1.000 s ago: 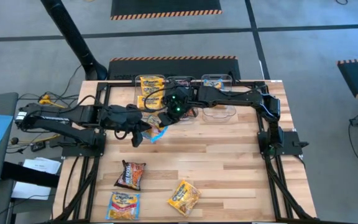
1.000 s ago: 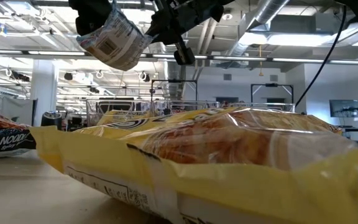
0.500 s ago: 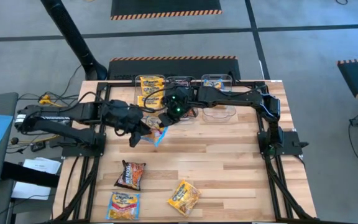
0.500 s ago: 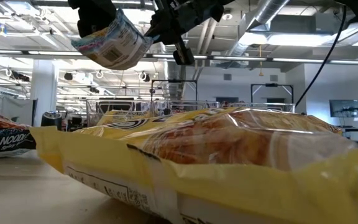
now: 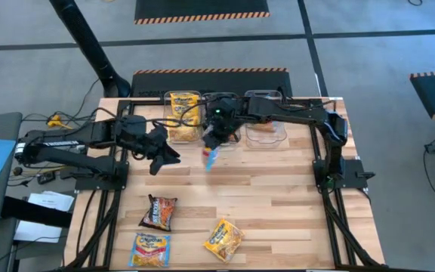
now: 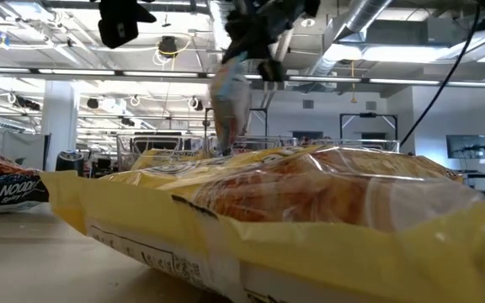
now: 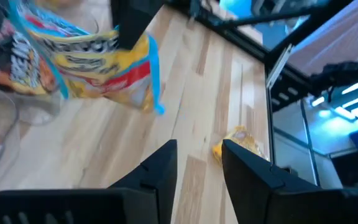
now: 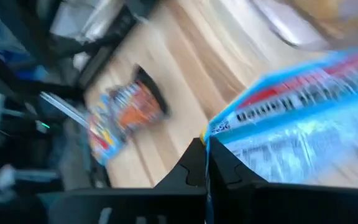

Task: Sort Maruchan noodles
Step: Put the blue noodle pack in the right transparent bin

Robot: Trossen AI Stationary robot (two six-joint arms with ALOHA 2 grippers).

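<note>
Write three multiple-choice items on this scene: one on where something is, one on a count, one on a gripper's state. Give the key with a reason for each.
1. Where is the light blue packet?
A. Flat on the table's near edge
B. Hanging from the right gripper, in front of the bins
C. Between the left gripper's fingers

2. How many packets lie on the near part of the table?
A. One
B. Three
C. Six

3. How does the left gripper stand?
A. Open, holding nothing
B. Shut on a yellow packet
C. Shut on a bin's rim

Key: 1 B, the packet dangles below the right gripper's shut fingers. 2 B, a dark packet and two yellow packets lie there. 3 A, the left wrist view shows a gap between its fingers with only table behind.
</note>
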